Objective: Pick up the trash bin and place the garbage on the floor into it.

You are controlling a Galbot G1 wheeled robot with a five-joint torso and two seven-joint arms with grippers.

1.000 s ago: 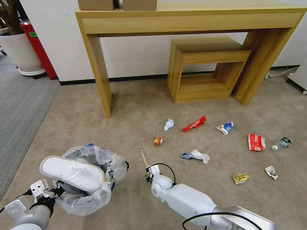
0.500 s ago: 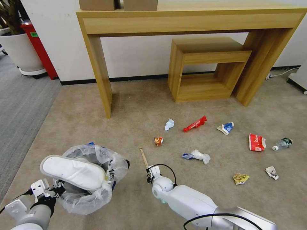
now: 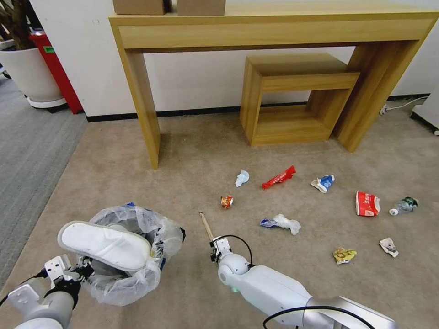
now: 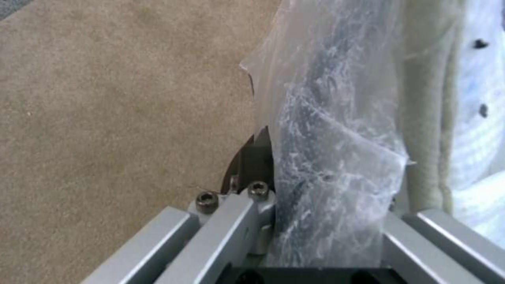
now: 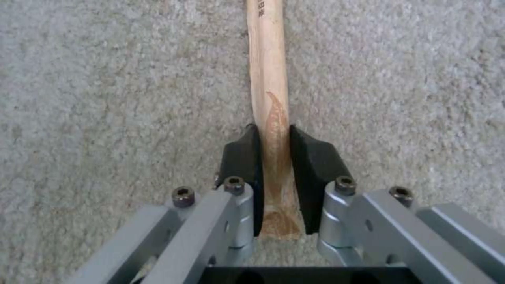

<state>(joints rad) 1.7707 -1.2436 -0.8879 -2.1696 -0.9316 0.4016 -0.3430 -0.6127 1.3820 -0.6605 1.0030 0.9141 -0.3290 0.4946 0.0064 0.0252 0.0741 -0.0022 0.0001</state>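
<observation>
**Claw closed on the stick's near end, lift pending**

The right claw (image 5: 274,173) was pinching the wooden stick (image 5: 267,71) at its near end, black pads pressed against both sides, with the rest of the stick lying flat on the floor (image 3: 192,155) and pointing away from the arm. The left claw (image 3: 75,274) was clamped on the rim and bag liner of the trash bin (image 3: 132,256), holding it beside the robot's left side with a white slippers piece, one slipper (image 3: 105,246), lying across its mouth.

Because the grip sat at the very end of the stick, the long free part would likely swing or droop once raised. A slow, straight lift seemed wise, keeping the pinch firm so the stick would not pivot between the pads. The slipper covered much of the bin's opening, so the stick would probably need to go in tip first through the uncovered gap at the edge, released low to avoid bouncing out. Other garbage, among it a red wrapper (image 3: 278,177) and a clear bottle (image 3: 402,205), lay well apart to the right.
</observation>
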